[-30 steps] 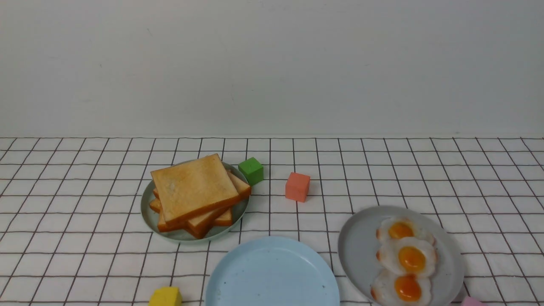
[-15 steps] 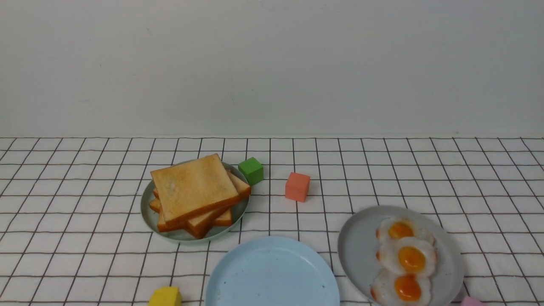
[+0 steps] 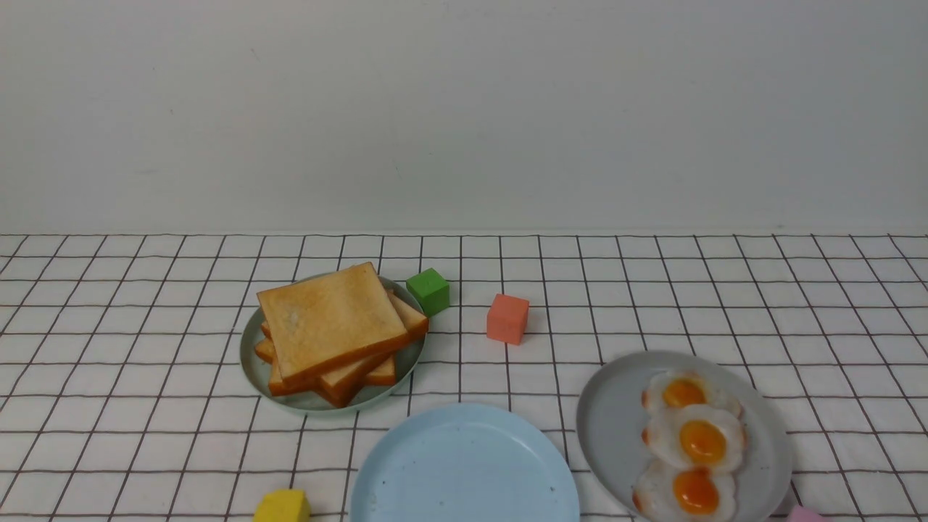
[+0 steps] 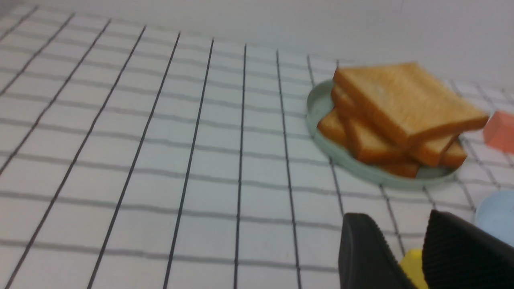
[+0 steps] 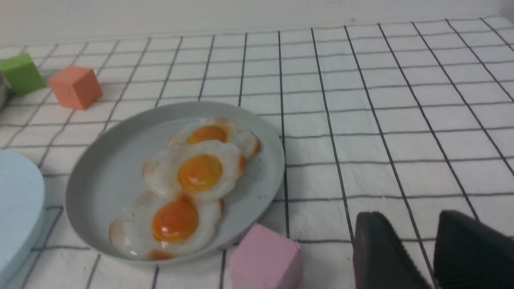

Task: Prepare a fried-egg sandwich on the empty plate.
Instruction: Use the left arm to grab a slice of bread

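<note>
None of the sandwich is built: the light blue plate (image 3: 464, 464) lies bare at the worktop's near edge, between the toast pile (image 3: 333, 326) and three fried eggs (image 3: 699, 438) on the grey plate (image 3: 609, 428) (every layer is left to do). A yellow block (image 3: 283, 505) and a pink block (image 5: 265, 257) crowd the near approaches. The left tool (image 4: 399, 224) and right tool (image 5: 413, 224) have their jaws apart and hold nothing.

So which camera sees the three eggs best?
The right wrist view: the three fried eggs lie close and whole on the grey plate, overlapping in a row. The front view shows them smaller, near the picture's lower edge. The left wrist view shows none.
</note>
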